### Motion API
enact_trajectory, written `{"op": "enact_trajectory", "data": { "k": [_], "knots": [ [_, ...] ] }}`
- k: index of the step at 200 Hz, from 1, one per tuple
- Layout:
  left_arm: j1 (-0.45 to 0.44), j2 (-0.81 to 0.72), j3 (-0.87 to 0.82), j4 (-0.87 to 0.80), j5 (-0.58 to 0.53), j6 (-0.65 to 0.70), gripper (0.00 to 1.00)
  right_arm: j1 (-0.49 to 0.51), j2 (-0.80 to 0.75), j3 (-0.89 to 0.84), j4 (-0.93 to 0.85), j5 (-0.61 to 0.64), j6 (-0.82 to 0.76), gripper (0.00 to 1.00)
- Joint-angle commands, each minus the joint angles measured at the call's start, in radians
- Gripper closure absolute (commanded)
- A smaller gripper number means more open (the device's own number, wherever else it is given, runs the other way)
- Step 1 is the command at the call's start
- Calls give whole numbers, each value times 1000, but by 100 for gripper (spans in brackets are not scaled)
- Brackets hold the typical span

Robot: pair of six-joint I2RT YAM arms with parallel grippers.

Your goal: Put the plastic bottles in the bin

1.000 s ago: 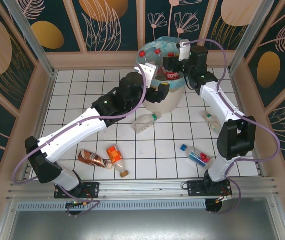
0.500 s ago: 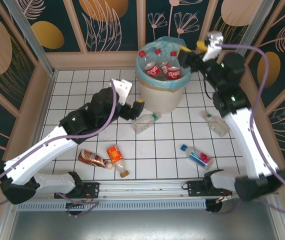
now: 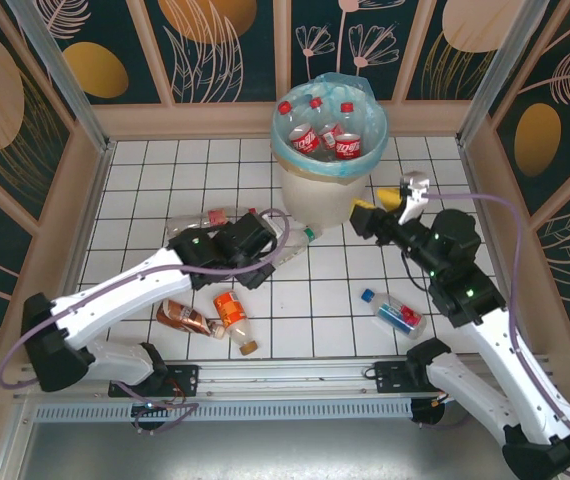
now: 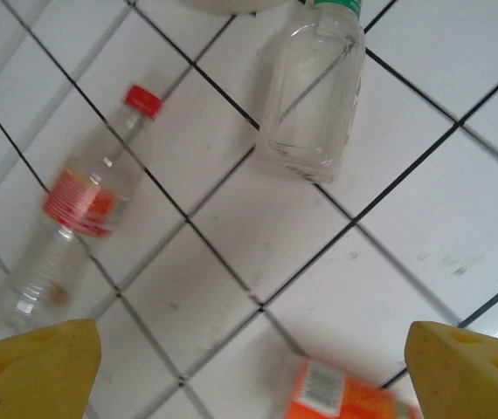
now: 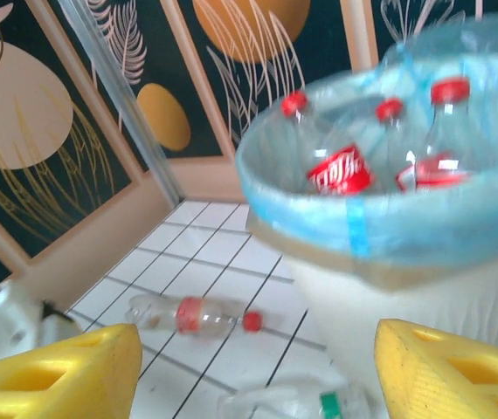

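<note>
The bin (image 3: 317,196) stands at the back middle with several red-capped plastic bottles (image 3: 335,135) inside its blue-green bag. On the tiles lie a clear green-capped bottle (image 3: 297,245), a clear red-capped bottle (image 3: 197,218), an orange bottle (image 3: 231,312), a brown bottle (image 3: 184,318) and a blue-labelled bottle (image 3: 393,312). My left gripper (image 3: 257,240) hovers open and empty over the floor, between the green-capped bottle (image 4: 313,96), the red-capped bottle (image 4: 74,218) and the orange bottle (image 4: 345,393). My right gripper (image 3: 378,208) is open and empty just right of the bin (image 5: 424,262).
Wooden walls (image 3: 95,165) enclose the tiled floor on three sides. The metal rail (image 3: 285,378) with both arm bases runs along the near edge. Bare tiles lie at the left and in the middle front.
Both arms have pulled away from the bin. The left gripper dropped toward the floor near the green-capped bottle. The right gripper swung from the bin's far right rim down to its right side.
</note>
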Motion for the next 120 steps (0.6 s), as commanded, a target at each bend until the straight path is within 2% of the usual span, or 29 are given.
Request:
{"op": "enact_trajectory", "data": {
  "k": [1, 19, 54, 79, 120],
  "knots": [
    [1, -13, 15, -29, 127, -407, 10, 19, -72, -43, -62, 17, 111, 30],
    [1, -111, -78, 70, 172, -654, 11, 21, -102, -55, -96, 8, 119, 31],
    [2, -311, -273, 123, 114, -1081, 10, 22, -118, -57, -134, 17, 61, 31],
    [2, -358, -365, 142, 108, -1207, 8, 21, -109, -62, -125, 20, 13, 31],
    [2, -364, -444, 126, 62, -1285, 9, 21, -99, -76, -105, 15, -40, 30]
  ]
}}
